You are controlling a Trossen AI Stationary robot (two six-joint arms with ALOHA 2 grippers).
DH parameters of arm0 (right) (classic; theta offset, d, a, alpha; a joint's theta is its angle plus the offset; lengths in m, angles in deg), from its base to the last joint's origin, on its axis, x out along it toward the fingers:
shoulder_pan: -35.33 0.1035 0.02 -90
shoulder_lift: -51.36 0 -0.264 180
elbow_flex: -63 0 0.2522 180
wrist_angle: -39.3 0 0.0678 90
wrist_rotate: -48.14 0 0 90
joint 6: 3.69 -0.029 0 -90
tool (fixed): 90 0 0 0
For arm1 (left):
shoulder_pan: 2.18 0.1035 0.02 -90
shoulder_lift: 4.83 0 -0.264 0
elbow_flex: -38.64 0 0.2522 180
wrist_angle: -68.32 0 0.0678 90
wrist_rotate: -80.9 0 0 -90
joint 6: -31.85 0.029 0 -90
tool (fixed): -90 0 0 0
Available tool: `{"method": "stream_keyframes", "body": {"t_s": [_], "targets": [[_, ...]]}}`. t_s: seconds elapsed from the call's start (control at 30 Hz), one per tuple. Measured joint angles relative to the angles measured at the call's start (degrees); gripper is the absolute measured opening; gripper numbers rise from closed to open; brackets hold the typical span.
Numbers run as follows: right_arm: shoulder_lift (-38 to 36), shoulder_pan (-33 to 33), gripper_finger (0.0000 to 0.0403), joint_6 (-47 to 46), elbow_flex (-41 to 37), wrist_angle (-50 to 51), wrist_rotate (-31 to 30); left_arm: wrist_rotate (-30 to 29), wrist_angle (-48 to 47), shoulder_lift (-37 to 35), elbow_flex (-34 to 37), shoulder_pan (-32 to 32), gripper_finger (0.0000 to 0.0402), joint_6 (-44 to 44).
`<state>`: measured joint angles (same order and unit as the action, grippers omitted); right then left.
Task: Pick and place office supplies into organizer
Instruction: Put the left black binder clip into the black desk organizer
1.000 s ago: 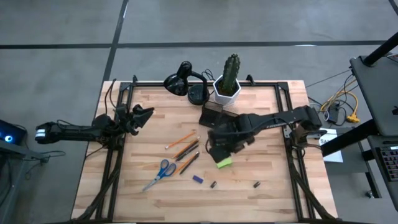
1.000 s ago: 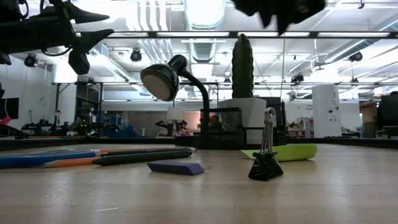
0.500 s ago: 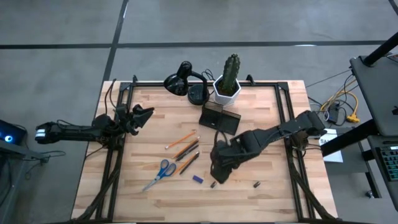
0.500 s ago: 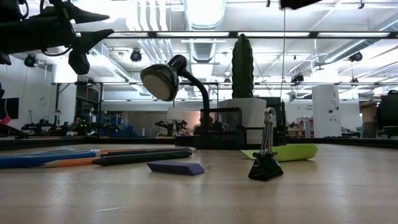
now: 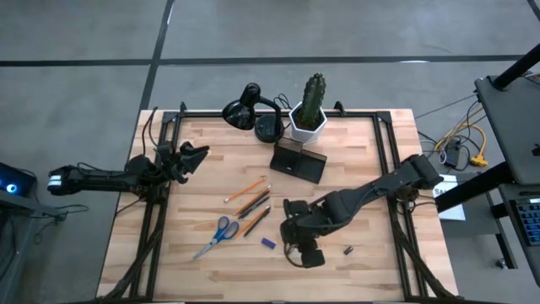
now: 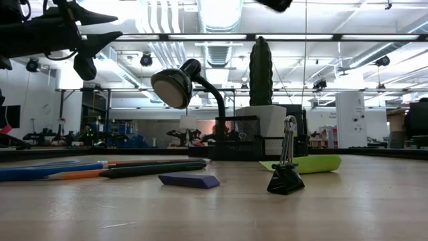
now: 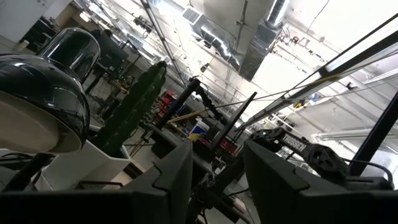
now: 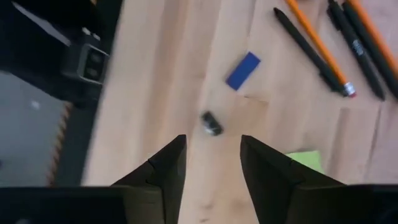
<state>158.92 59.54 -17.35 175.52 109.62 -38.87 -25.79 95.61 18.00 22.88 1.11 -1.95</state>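
Note:
My right gripper (image 5: pixel 305 253) hangs open and empty above the table's near middle, pointing down. In the right wrist view its fingers (image 8: pixel 165 171) frame a small dark binder clip (image 8: pixel 211 123) on the wood below. The blue block (image 8: pixel 242 70), the lime-green sticky pad (image 8: pixel 308 160) and the orange and dark pencils (image 8: pixel 329 46) lie flat around it. The blue-handled scissors (image 5: pixel 218 234) lie left of the pencils (image 5: pixel 249 201). The dark organizer (image 5: pixel 299 160) stands in front of the cactus pot. My left gripper (image 5: pixel 190 155) waits open over the table's left side.
A white hexagonal cactus pot (image 5: pixel 309 120) and a black desk lamp (image 5: pixel 245 110) stand at the far edge. A second binder clip (image 5: pixel 347 250) lies right of my right gripper. Black frame rails (image 5: pixel 396 211) run along the table's sides.
My right gripper has travelled from beside the organizer toward the table's near edge, passing over the green sticky pad, and now hangs over the binder clip near the blue block. It has stayed empty. Nothing on the table has moved.

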Motion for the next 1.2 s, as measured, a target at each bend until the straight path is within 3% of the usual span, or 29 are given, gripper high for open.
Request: {"method": "stream_keyframes", "body": {"t_s": [0.37, 0.97, 1.2], "targets": [[8.65, 0.54, 0.0185, 9.17, -0.47, -0.09, -0.17, 0.0, 0.0, 0.01, 0.0, 0.0, 0.0128, 0.0], [13.47, 1.77, 0.0155, 14.59, -1.31, -4.64, -0.16, -0.02, 0.0, 0.13, 0.02, 0.0, 0.0128, 0.11], [15.24, 2.05, 0.0151, 22.12, -1.7, -5.53, -0.17, -0.04, 0.0, 0.06, 0.04, 0.0, 0.0128, 0.15]]}}
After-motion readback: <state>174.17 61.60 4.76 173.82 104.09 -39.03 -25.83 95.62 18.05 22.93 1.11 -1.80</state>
